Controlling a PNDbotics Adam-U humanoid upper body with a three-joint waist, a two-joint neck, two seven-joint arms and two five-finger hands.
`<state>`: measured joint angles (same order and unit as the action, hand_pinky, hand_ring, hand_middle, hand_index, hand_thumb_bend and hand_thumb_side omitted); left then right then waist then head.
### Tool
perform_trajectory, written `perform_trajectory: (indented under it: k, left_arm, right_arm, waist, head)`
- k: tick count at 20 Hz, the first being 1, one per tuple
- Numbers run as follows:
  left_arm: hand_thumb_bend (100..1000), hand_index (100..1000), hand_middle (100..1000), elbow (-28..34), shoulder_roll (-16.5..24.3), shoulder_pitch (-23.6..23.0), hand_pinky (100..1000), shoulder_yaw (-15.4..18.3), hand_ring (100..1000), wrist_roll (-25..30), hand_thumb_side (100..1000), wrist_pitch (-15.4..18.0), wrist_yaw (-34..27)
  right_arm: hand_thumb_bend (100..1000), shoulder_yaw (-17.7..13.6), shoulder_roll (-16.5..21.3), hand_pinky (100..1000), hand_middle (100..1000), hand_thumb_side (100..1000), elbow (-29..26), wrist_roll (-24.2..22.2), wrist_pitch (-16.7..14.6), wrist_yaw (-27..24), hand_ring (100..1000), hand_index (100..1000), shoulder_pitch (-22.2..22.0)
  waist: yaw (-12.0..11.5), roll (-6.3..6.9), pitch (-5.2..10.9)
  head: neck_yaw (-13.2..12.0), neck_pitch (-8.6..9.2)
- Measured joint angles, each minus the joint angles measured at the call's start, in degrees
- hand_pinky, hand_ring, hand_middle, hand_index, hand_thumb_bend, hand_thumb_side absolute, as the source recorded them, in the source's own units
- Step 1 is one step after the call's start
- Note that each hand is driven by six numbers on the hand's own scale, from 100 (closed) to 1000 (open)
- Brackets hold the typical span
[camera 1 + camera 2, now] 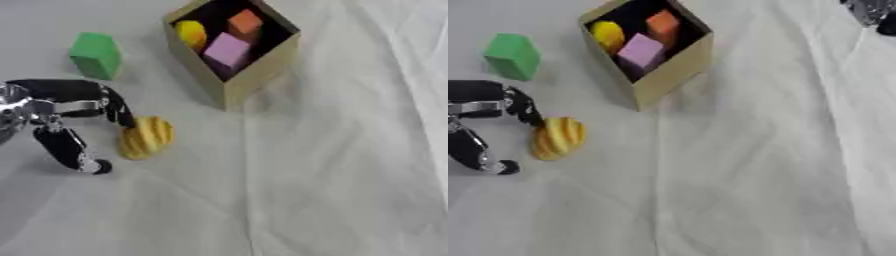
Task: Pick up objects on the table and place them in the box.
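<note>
Yellow ridged object: on the cloth, fingertip touching its upper left.
Left hand: spread wide to the left of it, holding nothing; wrist cut off.
Right hand: only a dark corner fragment, fingers unreadable.
Box: holds yellow, orange, purple pieces.
Green block: loose, left of box.

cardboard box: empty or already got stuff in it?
Not empty. The open tan cardboard box holds a yellow rounded piece, an orange block and a pink-purple block.

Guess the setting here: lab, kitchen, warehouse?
Probably a lab or test bench for pick-and-place trials. A table draped in a wrinkled white cloth holds only a small cardboard box with foam-like coloured blocks inside, a green block, and a yellow ridged object by the robot's left hand.
</note>
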<state>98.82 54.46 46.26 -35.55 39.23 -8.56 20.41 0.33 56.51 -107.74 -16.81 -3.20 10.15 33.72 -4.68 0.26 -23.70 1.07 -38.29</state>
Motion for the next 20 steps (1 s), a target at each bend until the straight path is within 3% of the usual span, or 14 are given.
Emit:
perform_trajectory:
  k: [5, 9, 14, 20]
  left_arm:
    - [346, 680, 600, -0.34, -0.76, 0.82, 738, -0.91, 667, 0.42, 100, 0.78, 2.26]
    - [280, 567, 498, -0.98, -1.81, 1.47, 690, -1.70, 586, -1.97, 100, 2.44, 7.92]
    - [251, 547, 478, -1.71, -2.56, 1.47, 665, -1.99, 562, -6.05, 100, 4.16, 12.83]
    - [231, 491, 428, 2.52, -1.62, -0.29, 643, 0.90, 521, -8.14, 100, 3.01, 9.58]
  right_arm:
    - [100, -0.07, -0.29, 899, 697, 629, 0.01, 0.17, -0.06, -0.11, 833, 885, -0.04]
    - [100, -0.33, -0.30, 899, 696, 634, 0.01, 0.25, -0.13, -0.28, 832, 886, -0.21]
    - [100, -0.41, -0.32, 899, 694, 639, 0.02, 0.45, -0.02, -0.36, 831, 886, -0.56]
    - [100, -0.85, -0.33, 899, 694, 634, 0.04, 0.85, 0.08, -0.73, 829, 887, -1.06]
  waist:
    - [0.01, 0.02, 0.00]
    - [0.06, 0.04, 0.00]
    - [0.09, 0.13, 0.00]
    - [0.09, 0.03, 0.00]
  head:
    - [-0.03, 0.00]
    - [-0.04, 0.00]
    - [-0.14, -0.02]
    - [-0.14, -0.03]
